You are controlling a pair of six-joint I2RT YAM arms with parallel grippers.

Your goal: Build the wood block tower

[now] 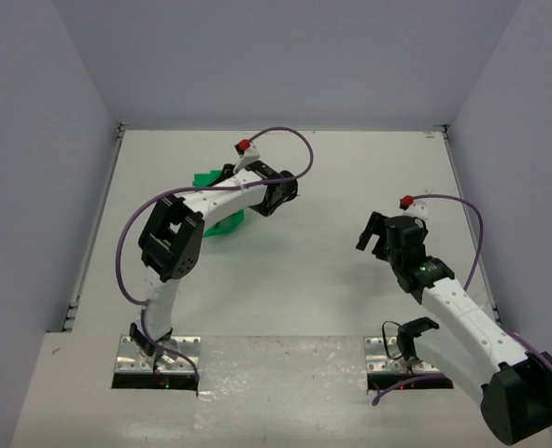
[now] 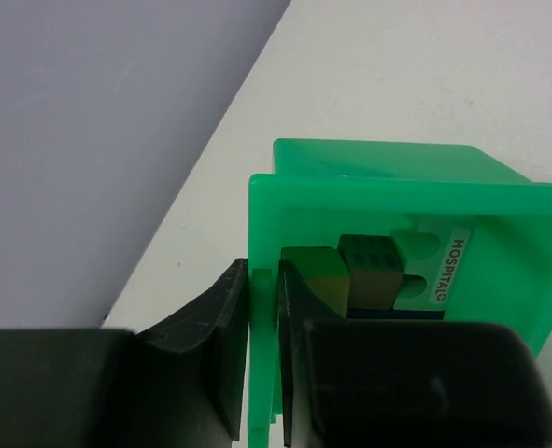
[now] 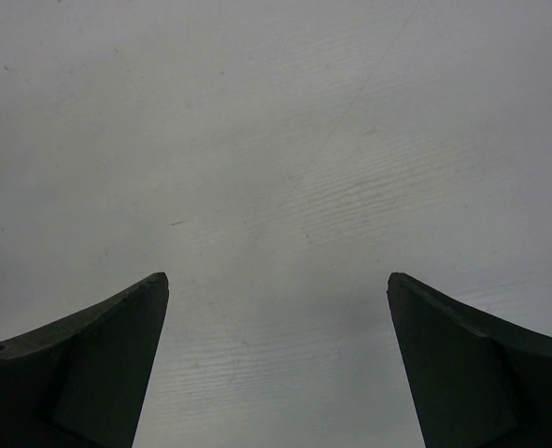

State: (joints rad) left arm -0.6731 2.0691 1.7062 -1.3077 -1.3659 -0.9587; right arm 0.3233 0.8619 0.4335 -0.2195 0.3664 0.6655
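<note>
Wood blocks (image 2: 364, 271), one marked HOSPITAL, in bin (image 2: 388, 168) left gripper (image 2: 262, 285) clamps; right gripper (image 3: 277, 291) released.

Overhead camera looks down; left wrist, close, shares its green bin (image 2: 397, 163).

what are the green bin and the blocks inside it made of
The green bin: likely moulded plastic, smooth and glossy; its thin, even walls let light through. The blocks: probably matte painted wood, judging by flat dull faces and square edges, though the bin's green tint leaves that open.
</note>
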